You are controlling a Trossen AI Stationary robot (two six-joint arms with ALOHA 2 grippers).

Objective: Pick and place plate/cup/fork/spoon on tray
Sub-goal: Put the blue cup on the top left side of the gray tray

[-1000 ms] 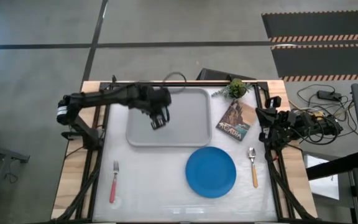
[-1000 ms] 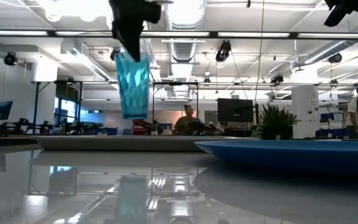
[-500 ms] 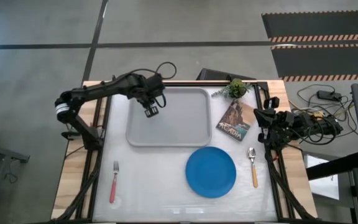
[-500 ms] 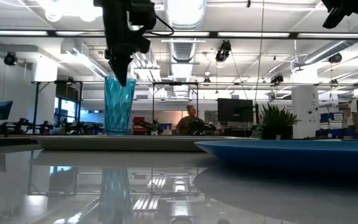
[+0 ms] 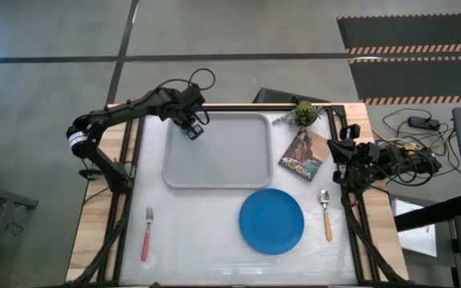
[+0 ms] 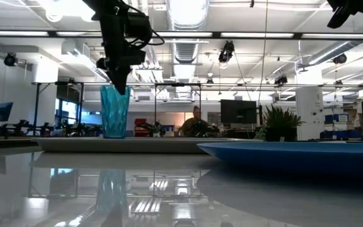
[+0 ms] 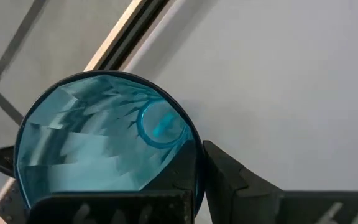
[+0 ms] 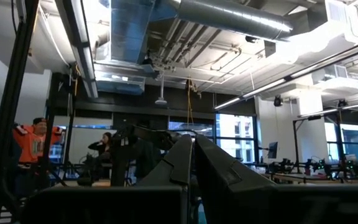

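The teal cup (image 6: 115,113) stands upright on the far left corner of the grey tray (image 5: 230,172). My left gripper (image 5: 192,126) is above it, shut on its rim. In the left wrist view I look down into the cup (image 7: 98,143). The blue plate (image 5: 271,221) lies flat on the table near the tray's front right. The pink-handled fork (image 5: 146,234) lies at the front left, and the orange-handled spoon (image 5: 326,214) lies right of the plate. My right gripper (image 5: 338,156) waits shut at the table's right edge. My left gripper holds the cup by its rim (image 7: 196,163), one finger inside the cup and one outside. The fingers come from above, pointing down. The cup stands upright below them, and its base looks set on the tray (image 6: 125,144).
A picture card (image 5: 304,154) and a small potted plant (image 5: 302,113) lie right of the tray at the back. The plate's edge (image 6: 295,151) fills the right of the low view. People show in the room behind the table.
My left gripper has carried the cup toward the tray's far left corner and down. The cup hung tilted above the tray a second ago; now it stands upright on the tray.
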